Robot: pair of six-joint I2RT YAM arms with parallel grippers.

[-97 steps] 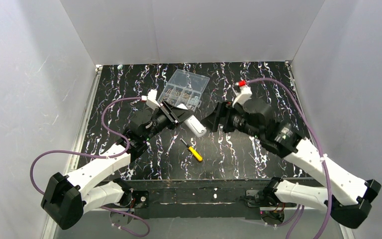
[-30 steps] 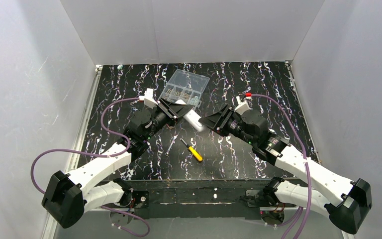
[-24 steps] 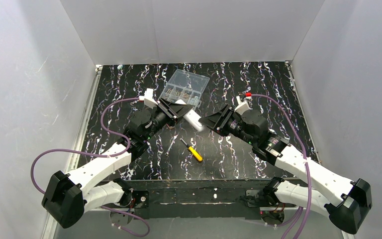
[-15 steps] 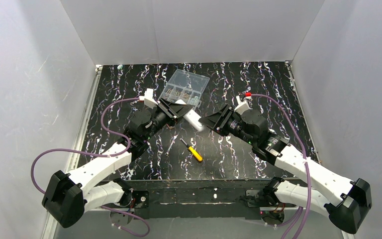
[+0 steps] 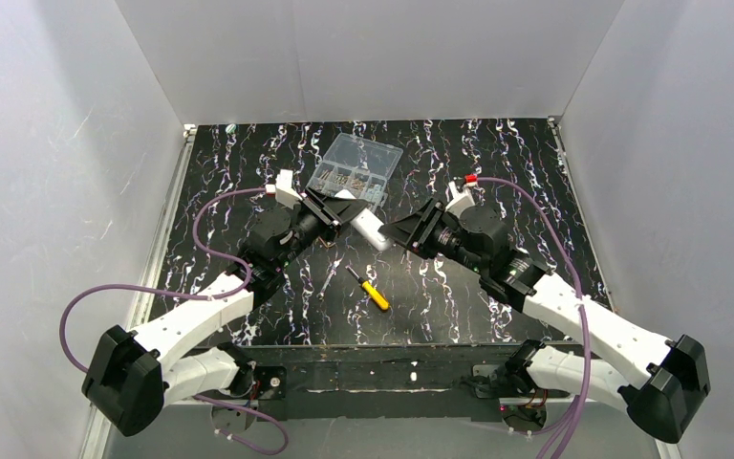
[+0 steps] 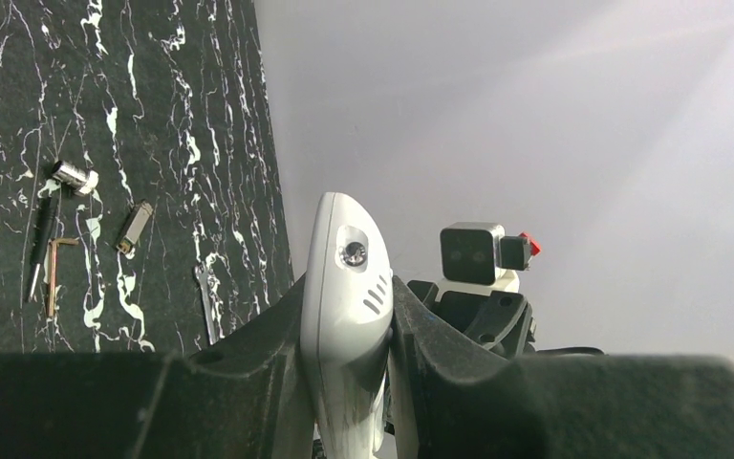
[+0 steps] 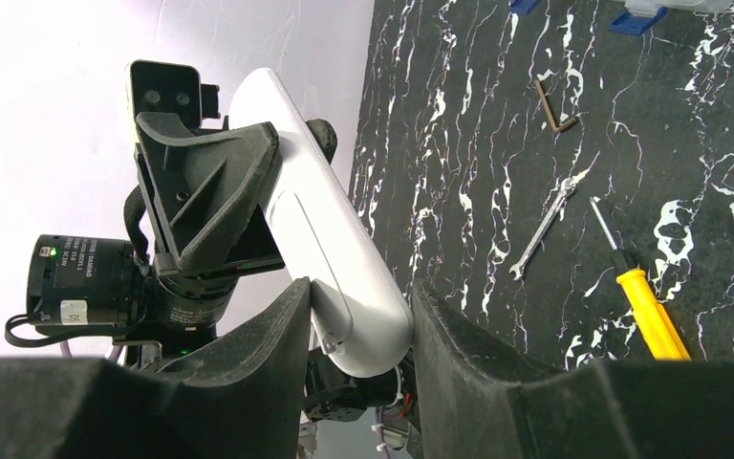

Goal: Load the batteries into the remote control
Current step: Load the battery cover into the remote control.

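Observation:
The remote control (image 5: 371, 230), a slim white bar, hangs in the air between the two arms. My left gripper (image 5: 348, 212) is shut on its upper part, and in the left wrist view the remote (image 6: 342, 239) is wedged between both black fingers of that gripper (image 6: 346, 298). My right gripper (image 7: 358, 296) is shut on the rounded lower end of the remote (image 7: 315, 229), with both pads touching it. Two small blue pieces (image 7: 636, 21) lie cut off at the top edge of the right wrist view. I cannot tell whether they are the batteries.
A yellow-handled screwdriver (image 5: 375, 293) lies on the black marbled table below the grippers. A clear compartment box (image 5: 356, 168) stands at the back. A small wrench (image 7: 542, 229), a hex key (image 7: 554, 107) and a metal socket (image 6: 75, 177) lie scattered on the table.
The right arm has swung in to the left, bringing its gripper from beside the remote onto the remote's lower end. The left gripper has kept its hold and lifted the remote slightly.

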